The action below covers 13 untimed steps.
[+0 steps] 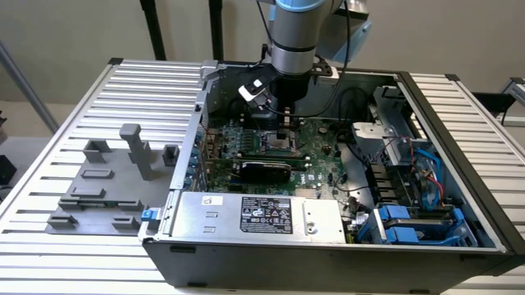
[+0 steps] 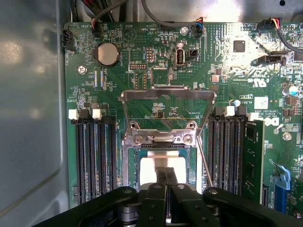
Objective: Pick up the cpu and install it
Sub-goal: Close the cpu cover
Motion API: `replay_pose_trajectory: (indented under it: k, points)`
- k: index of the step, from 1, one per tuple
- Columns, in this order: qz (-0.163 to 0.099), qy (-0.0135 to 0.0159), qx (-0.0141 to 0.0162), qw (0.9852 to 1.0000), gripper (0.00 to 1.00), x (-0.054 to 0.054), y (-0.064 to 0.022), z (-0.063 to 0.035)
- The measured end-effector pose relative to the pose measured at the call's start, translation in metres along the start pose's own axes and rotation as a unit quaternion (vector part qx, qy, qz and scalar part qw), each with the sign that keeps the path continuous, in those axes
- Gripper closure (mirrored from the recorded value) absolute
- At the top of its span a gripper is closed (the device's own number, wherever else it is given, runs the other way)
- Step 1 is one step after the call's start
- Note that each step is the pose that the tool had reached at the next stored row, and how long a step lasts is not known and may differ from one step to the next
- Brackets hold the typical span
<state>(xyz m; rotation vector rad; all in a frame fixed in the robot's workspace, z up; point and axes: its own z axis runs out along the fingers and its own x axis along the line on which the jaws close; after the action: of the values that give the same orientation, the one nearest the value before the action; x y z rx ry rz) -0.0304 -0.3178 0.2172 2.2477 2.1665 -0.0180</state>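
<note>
Tabletop (image 1: 66, 110) of ribbed metal carries the open computer case (image 1: 328, 264), and we see a grey fixture (image 1: 98, 184) lying beside the case on the exterior view's left. Our arm (image 1: 296, 37) reaches straight down into the case over the green motherboard (image 2: 142, 71). A boxy power supply (image 1: 254, 215) fills the near edge, with the long black expansion card (image 1: 262, 167) just behind it. On the board we find the socket (image 2: 130, 161) between the memory slots, its metal load plate (image 2: 165, 92) swung up and open. The cpu (image 2: 149, 170) lies flat inside the socket, silvery top showing. Our gripper (image 2: 165, 170) hangs over it, its fingers (image 2: 161, 176) pressed together and pinching nothing; whether the tips touch the chip we cannot tell.
</note>
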Motion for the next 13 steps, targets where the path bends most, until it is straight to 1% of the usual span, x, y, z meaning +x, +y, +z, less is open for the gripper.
replay_pose_trajectory:
  k: [2,5,7,13]
  points:
    - [0.000,0.0001,0.0015,1.0000,0.89,0.000,0.0059,-0.0042]
    - [0.000,-0.0001,0.0048,1.0000,0.89,0.000,0.0175,-0.0106]
    - [0.000,-0.0002,0.0073,1.0000,0.89,-0.001,0.0247,-0.0157]
    - [0.000,-0.0004,0.0145,0.9999,0.89,-0.004,0.0428,-0.0328]
